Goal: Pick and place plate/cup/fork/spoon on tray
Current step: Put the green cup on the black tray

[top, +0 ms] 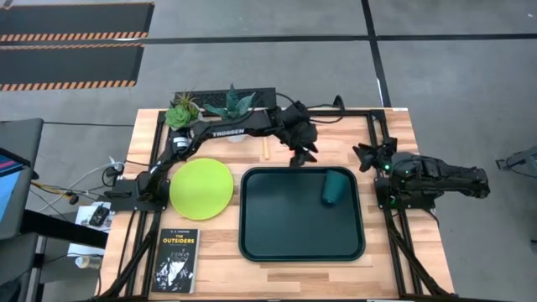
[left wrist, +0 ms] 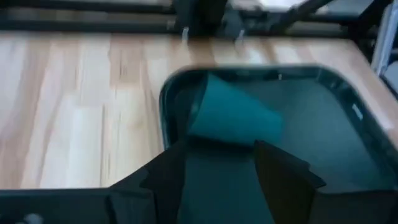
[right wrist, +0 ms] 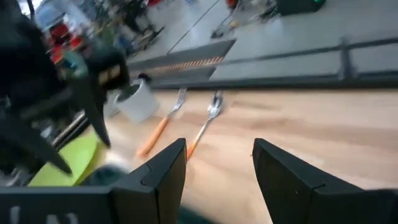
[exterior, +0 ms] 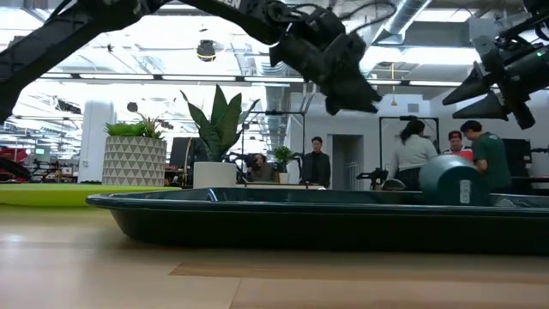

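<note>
One item, the cup (top: 331, 186), lay on its side in the tray (top: 277, 243)'s far right corner, while I had the released left hand (top: 304, 153) hovering above the tray's far rim and the right hand (top: 370, 156), also released, parked off the right edge. The plate (top: 201, 188) sat on the desk (top: 252, 273) just left of the tray. Only the right wrist view showed me the fork (right wrist: 163, 122) and spoon (right wrist: 205, 124) lying side by side on the desk.

Wooden surface (top: 218, 252): light butcher-block planks. Black book (top: 177, 261), title "THE OUTSIDERS", near front-left corner. Two potted plants at rear-left edge: spiky green plant (top: 182, 109) in patterned pot (exterior: 135, 160); broad-leaf plant (top: 231, 104) in white pot (exterior: 214, 174). Cables (top: 80, 180) trail off left side. Several people (exterior: 416, 148) stand in room beyond. Striped floor mats (top: 71, 42) lie behind.
</note>
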Motion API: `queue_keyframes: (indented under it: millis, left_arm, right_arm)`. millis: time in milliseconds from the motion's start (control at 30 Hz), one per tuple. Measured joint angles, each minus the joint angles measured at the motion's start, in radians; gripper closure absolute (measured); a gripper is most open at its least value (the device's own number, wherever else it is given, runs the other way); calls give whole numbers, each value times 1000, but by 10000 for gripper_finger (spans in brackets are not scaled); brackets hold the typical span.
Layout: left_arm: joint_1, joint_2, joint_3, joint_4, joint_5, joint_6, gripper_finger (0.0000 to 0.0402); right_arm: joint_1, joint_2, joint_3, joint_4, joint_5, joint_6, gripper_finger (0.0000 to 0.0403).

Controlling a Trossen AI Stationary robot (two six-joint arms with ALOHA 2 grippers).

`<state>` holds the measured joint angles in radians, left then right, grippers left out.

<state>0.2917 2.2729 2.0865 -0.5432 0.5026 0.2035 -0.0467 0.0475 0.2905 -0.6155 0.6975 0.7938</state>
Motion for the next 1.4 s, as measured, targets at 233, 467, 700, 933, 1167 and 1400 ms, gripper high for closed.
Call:
queue_keyframes:
  millis: [233,467,700,933,1167,1400]
  left_arm:
    - [1,2,-1,-51,158,-136,229]
    - [16,-56,-1,-206,298,-121,229]
    - [17,-121,-1,-274,263,-84,229]
    - [16,-122,0,-283,252,-75,230]
    - [17,-122,0,-283,272,-75,227]
    - [16,-121,0,-283,287,-89,223]
  right_arm:
    - [0,67,-20,-12,-172,-47,193]
    - [-23,257,121,-50,-368,44,193]
    - [-51,514,444,-595,-440,-7,203]
    - [-74,604,473,-664,-594,-112,193]
    - [-190,636,469,-622,-706,-269,155]
    - [-335,766,398,-490,-820,-492,157]
